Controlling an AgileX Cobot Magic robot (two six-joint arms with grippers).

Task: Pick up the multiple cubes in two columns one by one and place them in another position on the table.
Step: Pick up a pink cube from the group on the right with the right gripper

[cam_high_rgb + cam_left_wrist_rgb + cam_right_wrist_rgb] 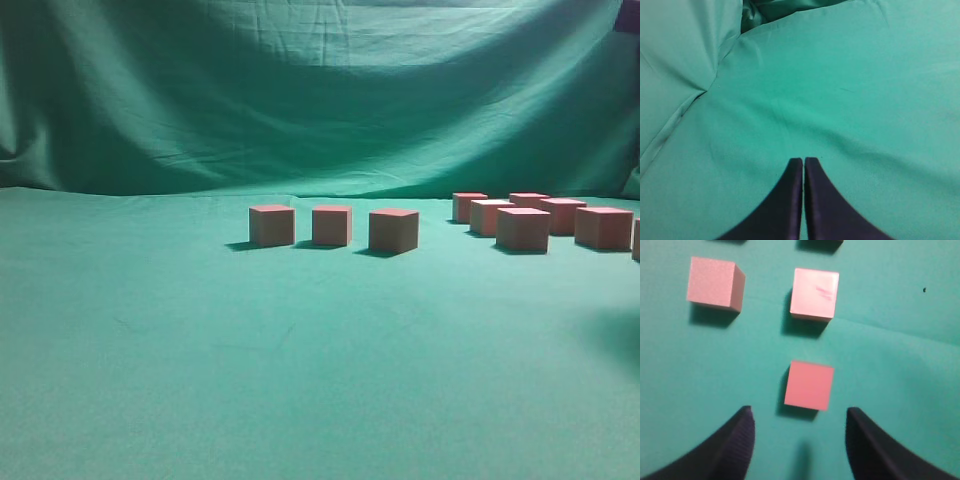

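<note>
Three pinkish-red cubes stand in a row mid-table: left [271,225], middle [331,225], right [393,230]. Several more cubes [522,228] sit in two columns at the right. In the right wrist view my right gripper [799,412] is open above the table [300,360], with one cube [809,385] just ahead of its fingertips and two more cubes [814,294] [714,282] beyond. My left gripper [803,160] is shut and empty over bare cloth. Only part of my right gripper shows in the exterior view.
A draped, wrinkled green backdrop [320,90] hangs behind the table. In the left wrist view the backdrop folds [680,65] lie at the left. A dark shadow [615,335] falls on the cloth at the right edge.
</note>
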